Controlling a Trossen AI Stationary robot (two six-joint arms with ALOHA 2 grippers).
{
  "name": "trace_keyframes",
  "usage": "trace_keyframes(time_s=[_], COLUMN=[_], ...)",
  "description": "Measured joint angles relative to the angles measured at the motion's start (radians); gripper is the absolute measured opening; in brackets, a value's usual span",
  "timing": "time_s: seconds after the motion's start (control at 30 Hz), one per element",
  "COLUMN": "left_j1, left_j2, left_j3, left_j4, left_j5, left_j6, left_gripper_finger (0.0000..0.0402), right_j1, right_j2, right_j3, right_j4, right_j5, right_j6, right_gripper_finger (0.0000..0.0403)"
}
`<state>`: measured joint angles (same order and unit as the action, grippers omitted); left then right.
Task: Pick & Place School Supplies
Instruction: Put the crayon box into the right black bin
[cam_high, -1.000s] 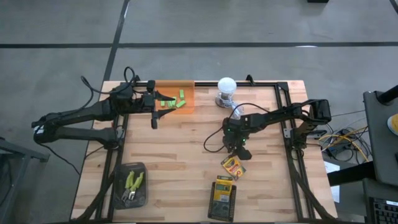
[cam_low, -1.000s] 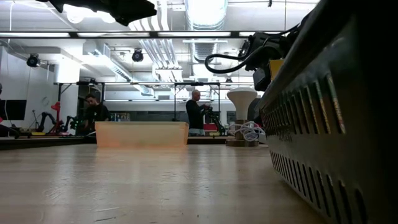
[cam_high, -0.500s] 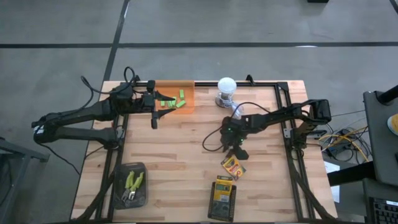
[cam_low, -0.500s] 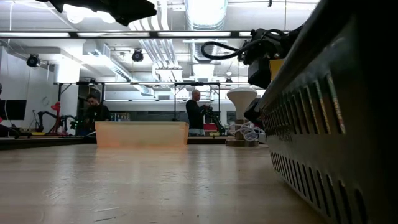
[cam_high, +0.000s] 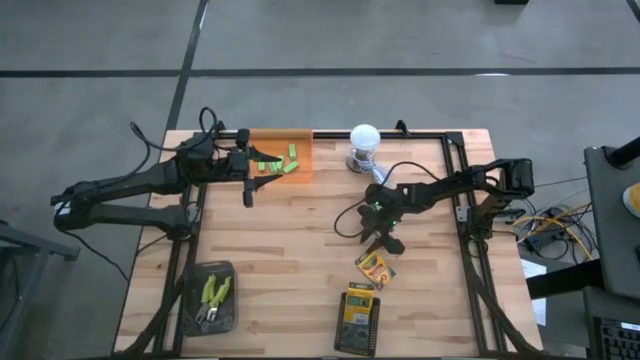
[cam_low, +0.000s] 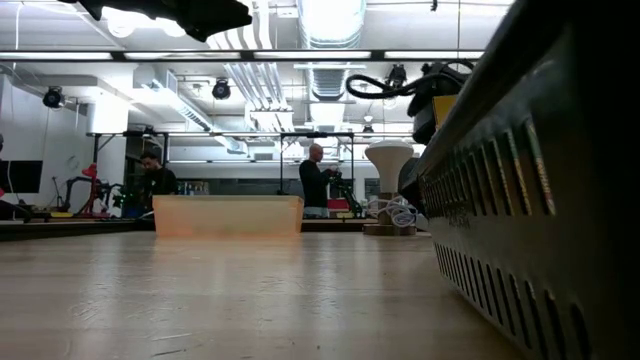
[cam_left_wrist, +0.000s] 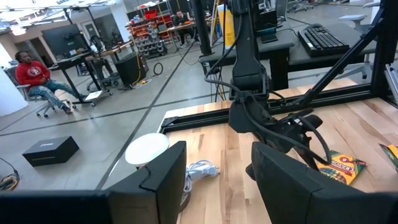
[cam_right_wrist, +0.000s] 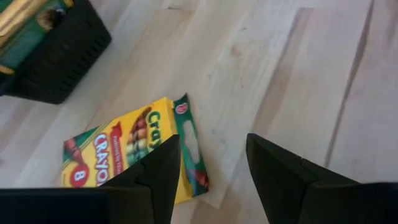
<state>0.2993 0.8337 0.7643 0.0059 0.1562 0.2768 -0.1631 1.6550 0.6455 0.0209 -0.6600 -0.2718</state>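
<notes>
One flat yellow-and-green crayon box (cam_high: 376, 267) lies flat on the wood table; it also shows in the right wrist view (cam_right_wrist: 134, 155). My right gripper (cam_high: 386, 240) (cam_right_wrist: 211, 146) hangs just above and beyond it, open and empty. More crayon boxes lie in a black basket (cam_high: 357, 318). Several bright-green blocks (cam_high: 278, 164) lie in an orange tray (cam_high: 281, 158) at the far edge. Two green-handled pliers (cam_high: 213, 292) lie in a black tray (cam_high: 208, 299). My left gripper (cam_high: 247, 190) (cam_left_wrist: 214, 180) waits open beside the orange tray.
A white bulb-like object (cam_high: 364, 140) with a coiled cable stands at the far edge, behind my right arm. The black basket's wall (cam_low: 540, 200) fills the right of the low view. Bare wood lies in the table's middle (cam_high: 290, 230). People show in the room behind.
My right gripper has drawn back a little toward the table's far edge over the crayon box and its wrist has turned somewhat. The crayon box has kept its place on the table.
</notes>
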Motion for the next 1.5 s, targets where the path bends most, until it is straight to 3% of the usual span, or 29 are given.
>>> trace_keyframes(time_s=[0.2, 0.37, 1.5], left_j1=[0.000, 0.000, 0.000], left_j2=[0.000, 0.000, 0.000], left_j3=[0.000, 0.000, 0.000], left_j4=[0.000, 0.000, 0.000], left_j5=[0.000, 0.000, 0.000], left_j6=[0.000, 0.000, 0.000], left_gripper_finger=[0.0188, 0.0188, 0.0188], right_j1=[-0.029, -0.031, -0.030], right_j2=[0.000, 0.000, 0.066], right_j3=[-0.100, -0.164, -0.141], right_j4=[0.191, 0.312, 0.262], right_j5=[-0.078, -0.082, -0.078], right_j6=[0.006, 0.013, 0.069], right_gripper_finger=[0.0176, 0.0172, 0.0135])
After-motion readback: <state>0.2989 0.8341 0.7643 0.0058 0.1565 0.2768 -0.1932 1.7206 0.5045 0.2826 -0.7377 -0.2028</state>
